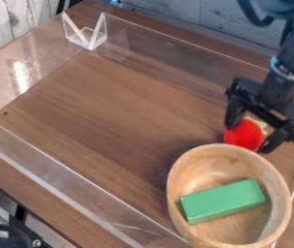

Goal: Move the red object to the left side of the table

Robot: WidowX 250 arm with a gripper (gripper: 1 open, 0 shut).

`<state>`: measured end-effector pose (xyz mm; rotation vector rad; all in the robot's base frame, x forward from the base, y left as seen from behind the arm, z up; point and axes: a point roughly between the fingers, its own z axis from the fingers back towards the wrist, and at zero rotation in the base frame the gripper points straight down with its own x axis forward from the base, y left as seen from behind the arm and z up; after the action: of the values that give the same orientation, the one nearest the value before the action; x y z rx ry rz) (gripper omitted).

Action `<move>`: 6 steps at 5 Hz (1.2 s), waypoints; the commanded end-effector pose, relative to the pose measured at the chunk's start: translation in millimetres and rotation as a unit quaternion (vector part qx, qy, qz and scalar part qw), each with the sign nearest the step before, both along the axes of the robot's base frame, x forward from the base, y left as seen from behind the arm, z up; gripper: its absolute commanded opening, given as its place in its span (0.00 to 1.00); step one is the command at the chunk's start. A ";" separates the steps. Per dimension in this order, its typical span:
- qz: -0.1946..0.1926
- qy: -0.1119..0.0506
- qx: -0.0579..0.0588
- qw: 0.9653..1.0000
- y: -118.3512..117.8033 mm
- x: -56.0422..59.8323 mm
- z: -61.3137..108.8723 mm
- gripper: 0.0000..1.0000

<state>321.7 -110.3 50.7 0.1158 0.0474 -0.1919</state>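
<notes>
The red object (250, 133) is a small round bright-red toy resting on the dark wood-grain table (123, 107) at the far right, just behind the wooden bowl. My gripper (261, 129) points straight down over it, open, with one black finger (235, 114) to its left and the other at its right. The fingers straddle the toy, apart from it on both sides as far as I can see. Part of the toy is hidden behind the fingers.
A round light wooden bowl (191, 181) holding a green rectangular block (222, 201) sits at the front right, close to the toy. Low clear acrylic walls (58, 179) edge the table. A small clear stand (84, 31) sits at the back left.
</notes>
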 end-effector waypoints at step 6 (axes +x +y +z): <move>0.084 -0.038 -0.003 0.996 18.0 23.2 9.3 0.00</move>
<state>338.5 -93.2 40.3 0.1261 0.0393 -0.0271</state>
